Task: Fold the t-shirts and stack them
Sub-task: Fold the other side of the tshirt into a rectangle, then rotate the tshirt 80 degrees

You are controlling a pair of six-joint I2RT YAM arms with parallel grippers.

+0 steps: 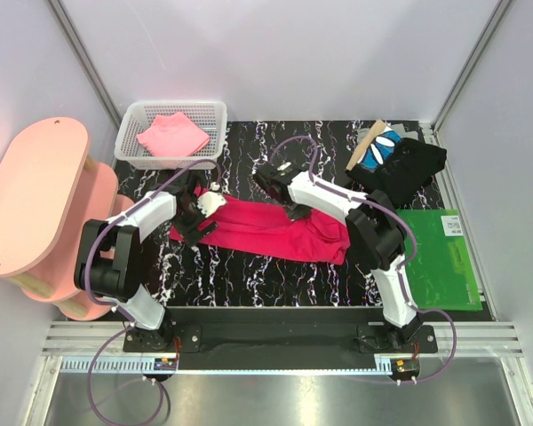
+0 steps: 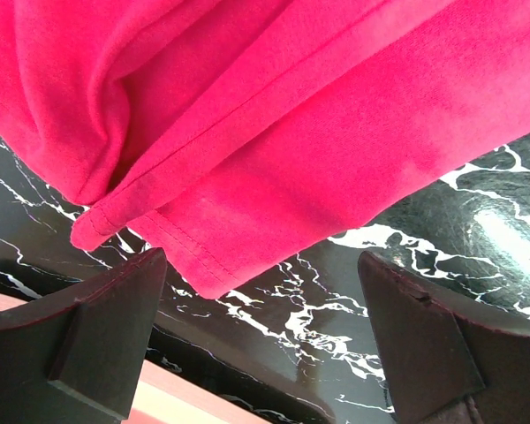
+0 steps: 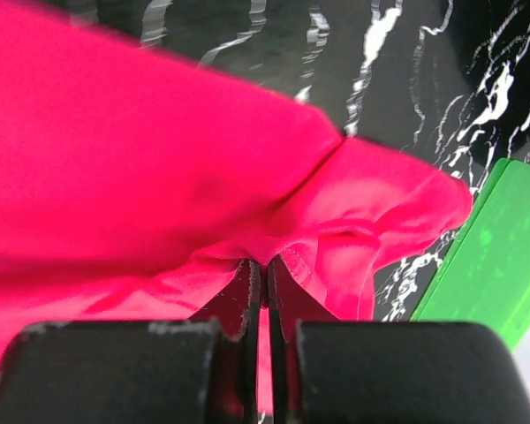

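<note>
Looking down from the top camera, the crimson t-shirt [image 1: 275,229] lies as a long band across the marbled table [image 1: 249,275], both arms covering parts of it; the right gripper [image 1: 295,213] holds a fold of the cloth up off the table, its tips hard to make out; the left gripper [image 1: 191,217] hangs at the shirt's left end; from the left wrist, the fingers [image 2: 115,327] stand wide apart with nothing between them, the hem just beyond, the shirt [image 2: 291,132] cut off above; from the right wrist, closed fingers [image 3: 246,291] pinch a fold of shirt [image 3: 159,177], its upper left blurred.
</note>
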